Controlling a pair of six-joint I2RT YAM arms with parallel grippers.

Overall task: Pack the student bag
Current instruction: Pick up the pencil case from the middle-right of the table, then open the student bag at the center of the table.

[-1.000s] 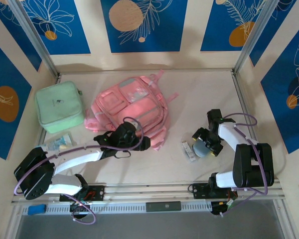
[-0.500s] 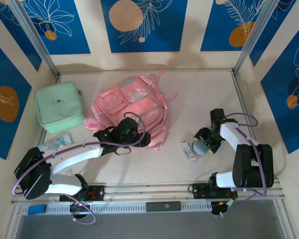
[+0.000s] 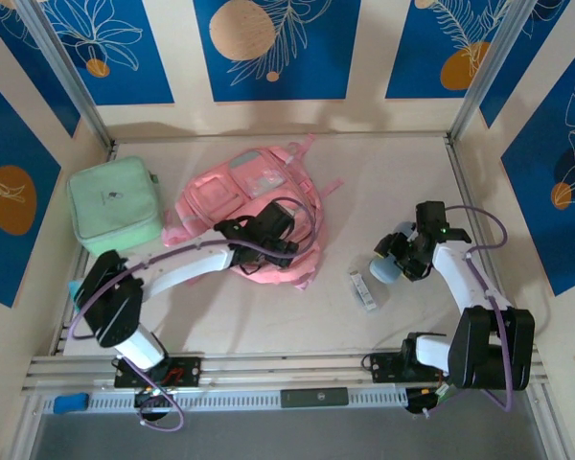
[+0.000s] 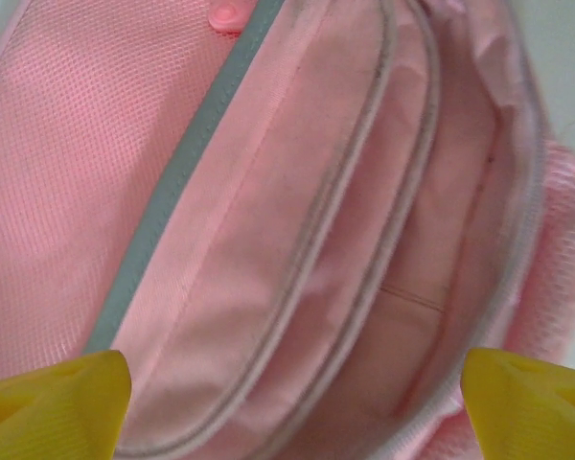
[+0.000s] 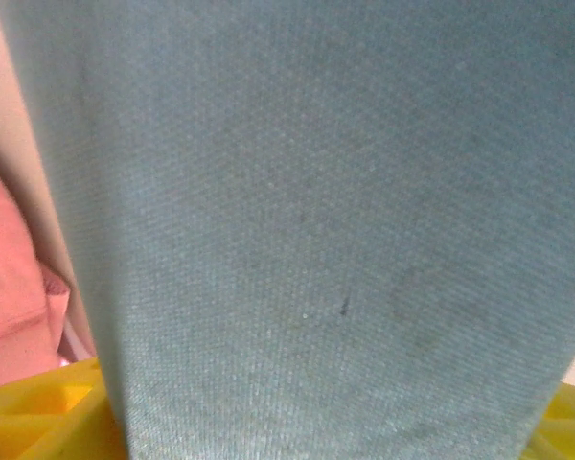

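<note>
Two containers sit on the counter (image 3: 402, 172), so I start at the far left. That is where the mint green case (image 3: 113, 216) lies. It looks zipped shut, so I cannot say what it holds.

Just beside it, toward the middle, the student bag (image 3: 254, 196) lies flat. My left tool (image 3: 280, 251) hangs over the bag's near end, fingers spread wide with nothing gripped between them. From the left wrist camera I look straight down into an open pocket (image 4: 307, 249). It has pink lining, grey piping and flat inner dividers, and I see nothing packed in it.

Right of the bag, a small white stick (image 3: 363, 289) lies alone on the counter, apart from both tools.

Further right, my right tool (image 3: 395, 264) is clamped on a grey-blue fabric item (image 3: 381, 272). In the right wrist view the cloth spans from one yellow finger to the other.

I judge the step in hand to be the first loading: the pocket is presented and one item is gripped, well apart from the bag. Next I need to carry that item leftward across to the pocket mouth. The left tool should either pinch the pocket's edge to hold it agape or pull clear. The soft mouth may sag closed otherwise.
</note>
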